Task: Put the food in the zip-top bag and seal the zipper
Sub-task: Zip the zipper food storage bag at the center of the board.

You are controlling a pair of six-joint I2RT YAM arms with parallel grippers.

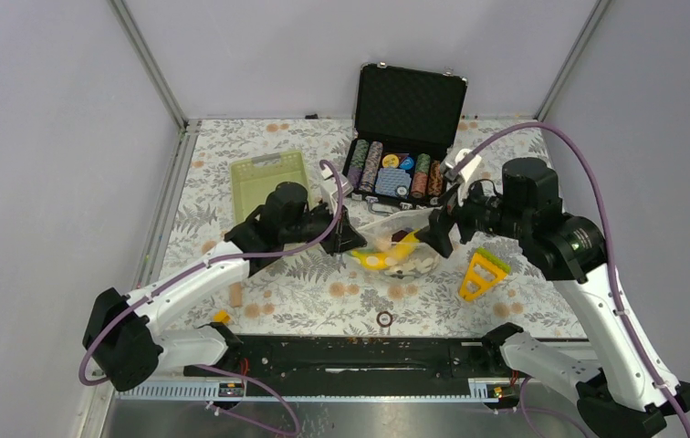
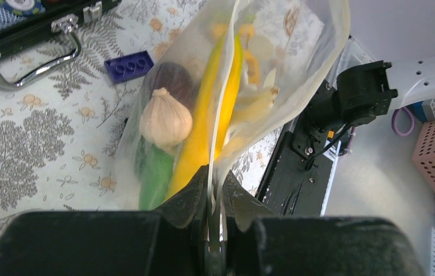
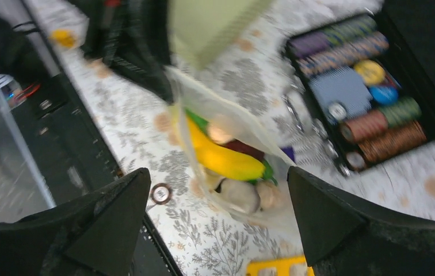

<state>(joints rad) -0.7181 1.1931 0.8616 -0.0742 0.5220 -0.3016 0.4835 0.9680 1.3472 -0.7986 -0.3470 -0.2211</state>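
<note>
Right now my left gripper (image 2: pixel 215 198) is clamped tight on one end of the zip-top bag (image 2: pixel 296 63), its two fingers pressed together with the clear plastic pinched between them. From the left wrist camera I see the food through the film: a yellow banana (image 2: pixel 203 132) running lengthwise, a white garlic bulb (image 2: pixel 166 119) beside it, a green piece (image 2: pixel 155 178) nearest the jaws, and something dark purple (image 2: pixel 172 80) behind the bulb. A pale strip, the zipper (image 2: pixel 222 115), runs away from the pinch along the bag's edge; I cannot tell whether it is pressed shut along its length. My right gripper (image 3: pixel 216 171) stands with its fingers spread wide and holds nothing, and the bag shows in the gap between them, further off. From the overhead camera the bag lies on the floral tablecloth (image 1: pixel 232 219) between the two grippers, with the right one just beside its right end; I cannot say whether they touch. An open black case of poker chips (image 1: pixel 394 169) sits just behind the bag, a lime-green basket (image 1: pixel 270 178) lies to the left behind my left arm, and a yellow triangular tool (image 1: pixel 483 274) lies to the right of the bag. A small blue brick (image 2: pixel 128 66) rests by the case handle.
</note>
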